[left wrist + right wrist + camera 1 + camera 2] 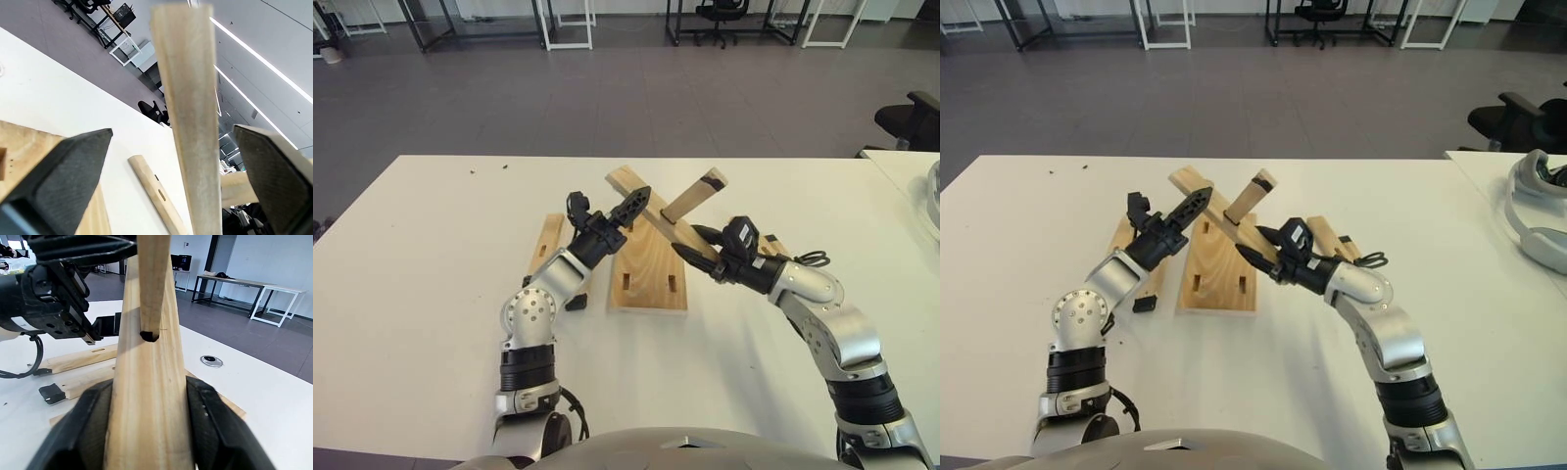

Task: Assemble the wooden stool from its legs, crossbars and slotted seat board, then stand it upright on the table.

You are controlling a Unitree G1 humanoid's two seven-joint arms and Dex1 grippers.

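Aloft, right pincer (686,241) clamps leg (146,387), crossbar (695,196) seated in slot (150,336).

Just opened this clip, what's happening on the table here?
The right gripper is shut on the lower end of a long flat wooden leg, holding it tilted above the slotted pale wooden seat board, which lies flat on the white table. A short wooden crossbar sticks out of a slot in that leg. The left gripper straddles the leg's upper part, open. A second wooden leg lies beside the board.
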